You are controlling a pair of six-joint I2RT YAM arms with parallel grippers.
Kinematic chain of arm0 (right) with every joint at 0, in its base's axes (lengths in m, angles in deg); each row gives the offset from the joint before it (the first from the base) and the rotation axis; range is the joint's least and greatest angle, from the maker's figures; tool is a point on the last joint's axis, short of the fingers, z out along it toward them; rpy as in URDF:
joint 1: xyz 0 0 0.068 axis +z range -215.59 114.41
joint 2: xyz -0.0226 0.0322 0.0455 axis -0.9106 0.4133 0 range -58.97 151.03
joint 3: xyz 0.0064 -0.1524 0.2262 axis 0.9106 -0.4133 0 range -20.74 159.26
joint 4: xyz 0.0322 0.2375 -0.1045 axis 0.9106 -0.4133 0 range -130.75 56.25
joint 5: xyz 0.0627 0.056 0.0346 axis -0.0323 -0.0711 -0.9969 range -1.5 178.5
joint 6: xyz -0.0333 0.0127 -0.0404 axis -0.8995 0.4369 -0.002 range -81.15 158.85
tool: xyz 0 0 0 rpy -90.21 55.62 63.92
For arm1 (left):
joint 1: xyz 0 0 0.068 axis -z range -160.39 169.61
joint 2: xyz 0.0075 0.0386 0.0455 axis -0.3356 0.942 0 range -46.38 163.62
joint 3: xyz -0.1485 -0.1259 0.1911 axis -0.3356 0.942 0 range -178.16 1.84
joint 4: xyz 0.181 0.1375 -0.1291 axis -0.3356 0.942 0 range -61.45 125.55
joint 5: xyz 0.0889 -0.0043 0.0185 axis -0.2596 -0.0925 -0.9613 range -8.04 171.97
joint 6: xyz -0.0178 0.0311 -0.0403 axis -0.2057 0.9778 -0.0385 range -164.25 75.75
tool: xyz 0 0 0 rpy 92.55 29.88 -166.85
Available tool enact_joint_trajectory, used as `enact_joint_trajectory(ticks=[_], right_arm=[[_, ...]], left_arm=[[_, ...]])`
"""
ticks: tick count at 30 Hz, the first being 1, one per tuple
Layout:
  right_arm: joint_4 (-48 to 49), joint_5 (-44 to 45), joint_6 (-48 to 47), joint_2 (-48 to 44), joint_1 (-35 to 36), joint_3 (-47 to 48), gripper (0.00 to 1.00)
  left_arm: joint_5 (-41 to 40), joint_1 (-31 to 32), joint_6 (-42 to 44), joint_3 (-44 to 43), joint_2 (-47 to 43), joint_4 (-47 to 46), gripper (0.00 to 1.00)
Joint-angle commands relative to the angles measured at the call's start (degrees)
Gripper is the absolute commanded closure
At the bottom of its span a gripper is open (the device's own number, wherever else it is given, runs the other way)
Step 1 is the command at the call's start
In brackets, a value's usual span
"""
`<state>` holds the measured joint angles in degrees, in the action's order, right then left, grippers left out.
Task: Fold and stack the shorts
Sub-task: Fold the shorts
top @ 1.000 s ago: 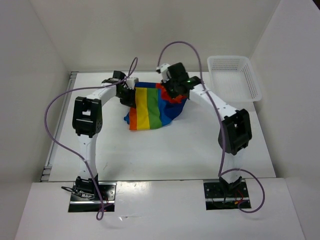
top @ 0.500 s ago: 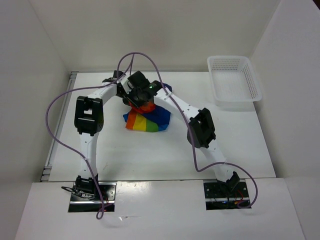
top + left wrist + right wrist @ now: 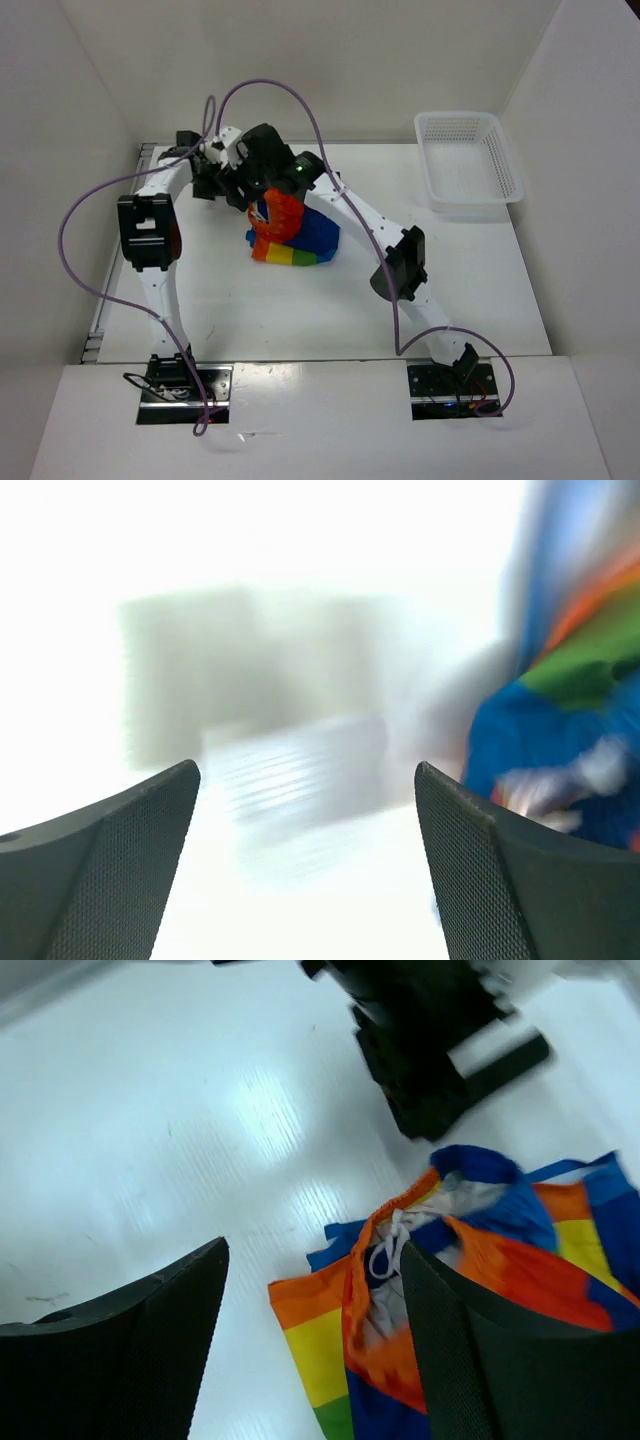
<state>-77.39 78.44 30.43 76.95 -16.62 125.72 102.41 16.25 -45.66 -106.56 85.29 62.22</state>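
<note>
Left gripper (image 3: 305,772) has drawn back from the shorts (image 3: 305,238), jaws apart

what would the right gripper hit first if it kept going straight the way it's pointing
Most likely the left gripper: it lies just ahead of the open right gripper, with the table underneath. Depth is hard to judge.

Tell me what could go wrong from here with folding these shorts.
The left fingers and right fingers, both open, sit close together by the shorts, so they could collide. The shorts lie bunched rather than flat, drawstring loose, so the fold may slump open.
</note>
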Motion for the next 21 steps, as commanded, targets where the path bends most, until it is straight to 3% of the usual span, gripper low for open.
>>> enact_joint_trajectory(ticks=[1, 4, 7, 9, 13, 16, 21], right_arm=[[6.5, 2.1, 4.2, -9.3, -0.4, 3.0, 0.23], [8.9, 8.3, 5.3, -15.8, -2.6, -4.8, 0.22], [11.4, 10.2, 2.4, -24.2, -5.3, -20.4, 0.22], [14.8, 11.3, 0.4, -30.5, -6.0, -35.7, 0.22], [19.9, 13.1, -3.9, -36.4, -7.1, -58.7, 0.21], [21.3, 12.0, -4.8, -37.8, -9.3, -66.8, 0.21], [25.3, 7.9, -3.8, -37.8, -9.3, -74.3, 0.2]], left_arm=[[-11.6, -4.9, 1.4, -1.9, -10.7, -2.1, 0.05], [-12.3, -3.9, 1.4, -1.9, -18.9, -2.0, 0.04], [-2.6, 0.1, 1.4, -2.5, -22.4, 7.4, 0.04], [2.9, 4.6, 1.4, -0.9, -22.4, 15.5, 0.03], [6.3, 10.1, 1.4, 8.3, -21.8, 16.7, 0.02], [7.7, 12.7, 1.4, 9.6, -19.2, 16.1, 0.0], [3.5, 13.3, 1.4, 9.1, -15.6, 14.8, 0.0]])
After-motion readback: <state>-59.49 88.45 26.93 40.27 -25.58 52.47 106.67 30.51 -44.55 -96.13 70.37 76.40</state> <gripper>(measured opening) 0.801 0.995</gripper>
